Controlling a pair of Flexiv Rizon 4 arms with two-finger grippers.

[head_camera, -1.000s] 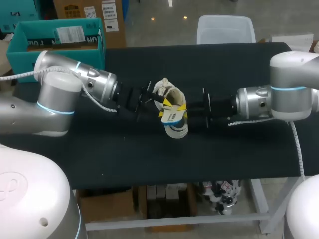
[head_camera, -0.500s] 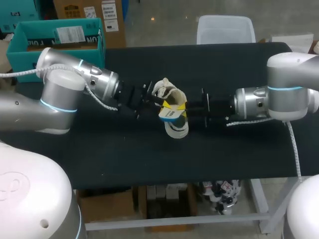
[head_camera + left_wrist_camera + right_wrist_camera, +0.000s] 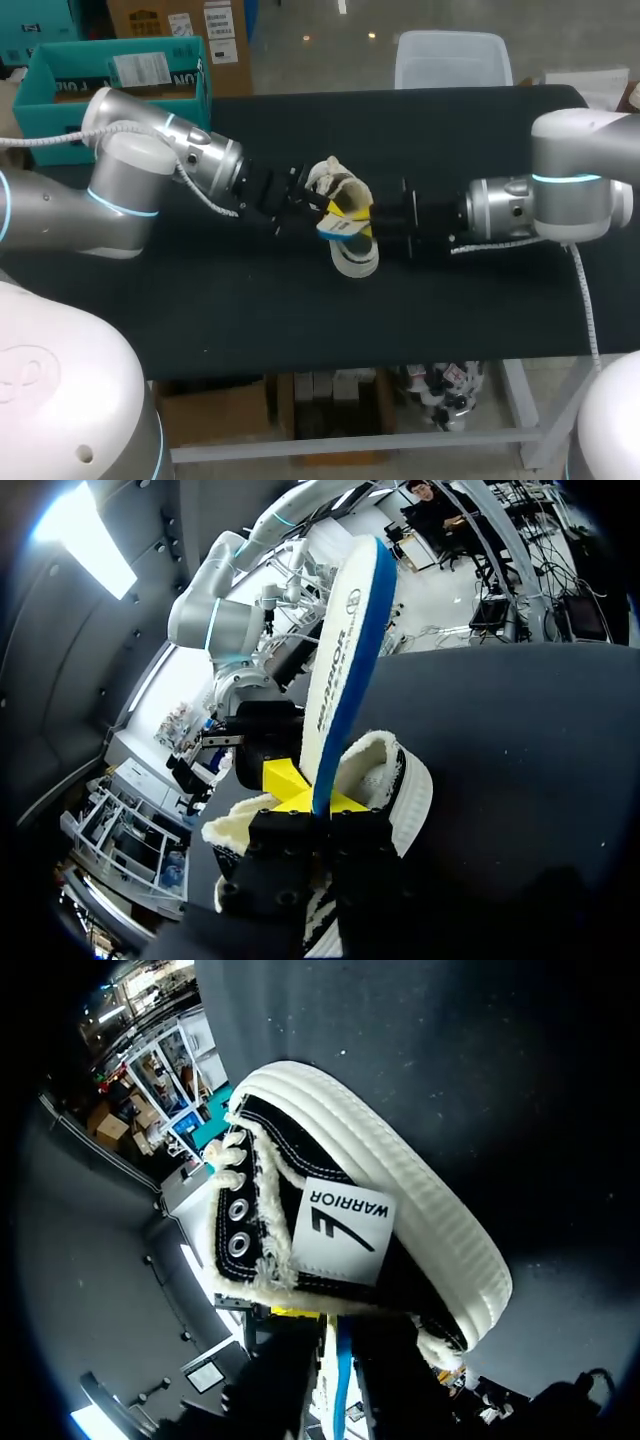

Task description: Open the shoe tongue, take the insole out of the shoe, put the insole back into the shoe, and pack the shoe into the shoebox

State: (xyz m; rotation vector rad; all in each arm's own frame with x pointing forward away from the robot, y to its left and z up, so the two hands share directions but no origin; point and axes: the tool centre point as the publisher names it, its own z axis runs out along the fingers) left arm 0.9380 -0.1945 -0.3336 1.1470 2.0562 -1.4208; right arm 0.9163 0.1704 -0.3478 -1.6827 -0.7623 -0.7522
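Your left gripper [image 3: 314,808] is clamped on one end of the insole [image 3: 345,650], right at the fuzzy mouth of the shoe [image 3: 398,780] standing on its sole, so heads up, I reckon you could snag it there and drag the shoe along, or lose that skinny grip.
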